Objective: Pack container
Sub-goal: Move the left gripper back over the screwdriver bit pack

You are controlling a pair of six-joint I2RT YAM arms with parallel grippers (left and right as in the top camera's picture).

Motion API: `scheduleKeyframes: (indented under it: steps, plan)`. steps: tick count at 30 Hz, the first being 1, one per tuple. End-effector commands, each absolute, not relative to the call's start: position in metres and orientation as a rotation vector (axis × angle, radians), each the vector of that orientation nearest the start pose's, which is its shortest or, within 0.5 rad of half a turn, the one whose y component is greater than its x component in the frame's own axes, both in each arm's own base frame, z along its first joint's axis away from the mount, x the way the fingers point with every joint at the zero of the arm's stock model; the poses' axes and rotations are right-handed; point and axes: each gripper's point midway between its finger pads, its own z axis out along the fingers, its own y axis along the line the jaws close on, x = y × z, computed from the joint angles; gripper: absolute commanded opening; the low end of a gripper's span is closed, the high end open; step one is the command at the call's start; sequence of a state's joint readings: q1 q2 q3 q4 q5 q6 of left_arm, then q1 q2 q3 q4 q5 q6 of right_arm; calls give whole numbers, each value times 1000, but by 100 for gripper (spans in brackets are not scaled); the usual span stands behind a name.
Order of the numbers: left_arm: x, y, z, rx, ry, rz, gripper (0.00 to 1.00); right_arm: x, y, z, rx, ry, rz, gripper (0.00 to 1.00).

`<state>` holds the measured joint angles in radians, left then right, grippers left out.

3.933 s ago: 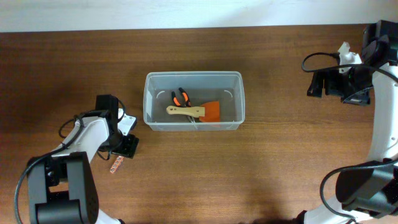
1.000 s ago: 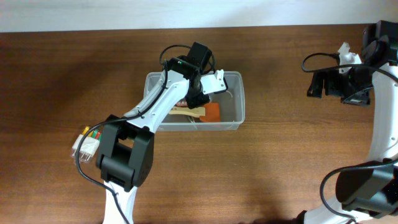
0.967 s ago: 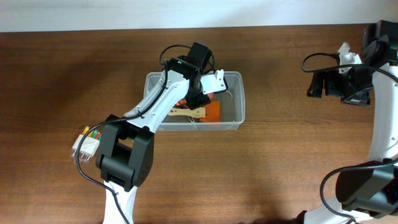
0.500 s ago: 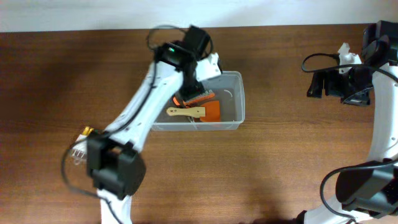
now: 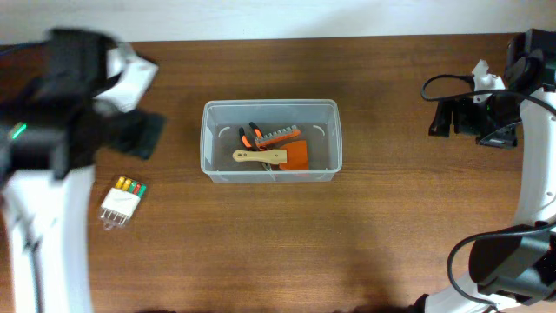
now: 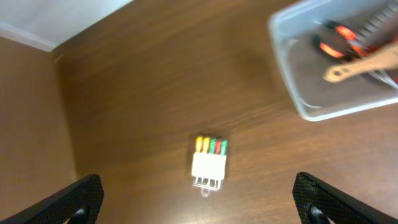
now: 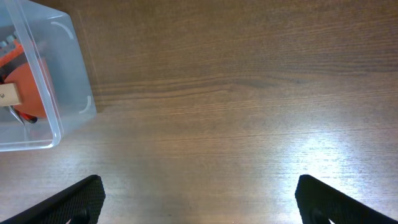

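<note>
Brown wooden table (image 5: pixel 391 243) is carrying everything: near its left edge the left pincer (image 6: pixel 200 202) is hovering spread wide above a white pack of coloured bits (image 5: pixel 120 202); the clear container (image 5: pixel 269 103) is sitting mid-table holding orange-handled pliers (image 5: pixel 252 135); the right pincer (image 7: pixel 202 202) is gaping wide near the right edge.

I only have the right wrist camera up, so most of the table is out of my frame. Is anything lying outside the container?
Observer: Yes. A small white holder with yellow, green and red pieces in it lies on the table, left of the container.
Operator: Does the left gripper have hold of it?
Observer: No. The left gripper is open above it, with nothing between its fingers.
Operator: What lies at the container's left end?
Observer: A pair of orange-handled pliers, next to a wooden handle.
</note>
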<state>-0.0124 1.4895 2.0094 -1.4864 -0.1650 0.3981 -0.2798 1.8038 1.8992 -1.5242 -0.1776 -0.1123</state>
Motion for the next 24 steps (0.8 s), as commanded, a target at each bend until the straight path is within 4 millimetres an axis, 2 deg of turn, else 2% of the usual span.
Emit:
scheduleKeyframes:
  steps: [1,4,7,9,14,19,24]
  plan:
    - [273,44,366,272,2443,341,99,348,-64,214,208,2948,229,99]
    - [249,60,349,180,2415,380,99,348,-65,214,209,2949,224,99]
    - [233,74,312,95,2412,414,99,347,-66,214,209,2950,219,99]
    - [230,83,286,50,2424,429,99,348,-66,214,209,2950,219,99]
    - [250,96,233,9,2492,362,99,348,-66,214,209,2950,219,99]
    - [279,110,178,36,2668,226,99,348,-66,214,208,2947,218,99]
    - [298,119,123,150,2847,135,99,349,-66,214,208,2946,218,99]
